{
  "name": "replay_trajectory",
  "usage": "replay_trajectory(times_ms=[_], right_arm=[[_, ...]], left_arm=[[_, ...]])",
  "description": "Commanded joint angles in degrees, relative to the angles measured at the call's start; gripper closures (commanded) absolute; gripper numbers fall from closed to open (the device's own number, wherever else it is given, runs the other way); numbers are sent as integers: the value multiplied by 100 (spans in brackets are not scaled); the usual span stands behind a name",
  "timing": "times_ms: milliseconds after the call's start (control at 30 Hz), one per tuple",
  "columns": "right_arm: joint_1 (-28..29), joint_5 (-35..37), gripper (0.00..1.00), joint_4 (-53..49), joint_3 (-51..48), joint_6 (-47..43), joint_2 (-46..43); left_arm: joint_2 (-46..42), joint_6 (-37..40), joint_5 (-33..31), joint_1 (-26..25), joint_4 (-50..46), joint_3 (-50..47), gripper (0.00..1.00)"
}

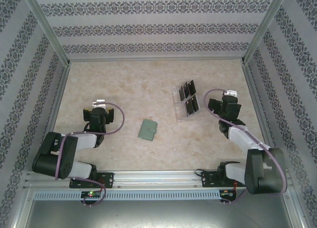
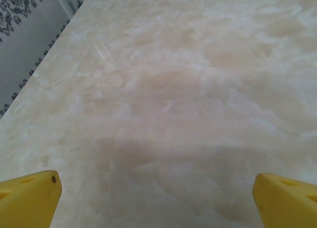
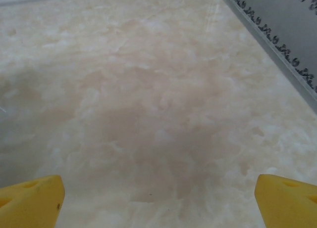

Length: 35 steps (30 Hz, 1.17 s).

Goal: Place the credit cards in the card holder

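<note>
At the near left of the pale, marbled beige tabletop (image 1: 129, 84), the left pincer (image 1: 99, 102) hung just above the surface with its jaws wide apart and nothing between them. In the left wrist view that pincer (image 2: 157, 198) showed its blunt yellow plastic fingers (image 2: 29, 201) at the two lower corners, with bare tabletop between and beyond them. On the right side, the right pincer (image 1: 229, 94) was likewise spread open and empty, and its own camera showed the pincer (image 3: 158, 201) with yellow fingers (image 3: 29, 198) framing plain stone-patterned surface. Between the two arms, nearer the front edge, lay the small flat sage-green card holder (image 1: 148, 130), closed, slightly askew and well apart from both pincers. Farther back and to the right, just beside the right pincer, sat a clear plastic slotted tray (image 1: 178, 111) turned at an angle. The thin black rectangular credit cards (image 1: 188, 97) stood in its two rows. Grey-patterned wallpapered walls (image 1: 148, 27) in an aluminium frame enclosed the tabletop on three sides.
</note>
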Motion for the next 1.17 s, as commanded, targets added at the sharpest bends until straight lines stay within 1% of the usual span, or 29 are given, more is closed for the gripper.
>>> replay_trajectory(times_ms=[0,33,67,100,133,167,233,267,300,333,367,400,433,467,500,533,567,633,667,700,767,900,967,1133], right_arm=[[-48,-367,2,1790,-409,-379,323],[-56,-437,2,2079,-475,-392,448],[-58,-556,2,2088,-412,-471,516],[-56,-720,2,2135,-352,-590,582],[-60,-787,2,2406,-373,-643,735],[-81,-848,2,2741,-416,-582,953],[-99,-940,2,3429,-523,-579,1512],[-72,-973,2,4117,-647,-628,1767],[-49,-956,2,3973,-617,-631,1745],[-54,-971,2,3496,-508,-641,1590],[-65,-999,2,3456,-500,-658,1577],[-57,-990,2,3840,-585,-636,1700],[-64,-980,2,3916,-595,-634,1735],[-66,-975,2,3727,-548,-631,1686],[-66,-982,2,3466,-482,-648,1607],[-64,-983,2,3492,-492,-644,1622],[-60,-985,2,3685,-532,-644,1673],[8,-810,2,3625,-548,-698,1621],[46,-768,2,3550,-515,-725,1608],[48,-807,2,3596,-525,-741,1623],[48,-813,2,3582,-521,-754,1619],[56,-825,2,3525,-481,-746,1640],[-22,-991,2,3473,-448,-710,1664],[15,-970,2,3557,-500,-759,1628]], left_arm=[[337,90,463,152,1532,52,0],[474,87,530,162,1650,50,0],[640,150,615,169,1839,79,0],[686,171,663,192,1773,147,0],[629,95,763,243,1505,227,0],[604,11,911,326,1305,294,0],[713,-36,1131,436,1447,275,0],[753,-112,1213,478,1474,198,0],[1021,-30,1258,480,2079,70,0],[1199,64,1221,467,2454,54,0],[992,-72,1176,471,1788,210,0],[887,-164,1186,516,1179,399,0],[997,-187,1349,619,1423,380,0],[1067,-214,1448,699,1567,386,0],[947,-327,1516,753,1152,478,0],[934,-348,1564,777,1088,486,0],[1017,-315,1577,787,1355,441,0],[966,-346,1576,788,1187,473,0],[987,-337,1585,786,1254,459,0],[1027,-313,1589,788,1358,438,0],[987,-342,1585,788,1239,465,0],[1002,-328,1590,792,1301,450,0],[993,-330,1587,796,1262,456,0],[994,-323,1594,795,1318,435,0]])
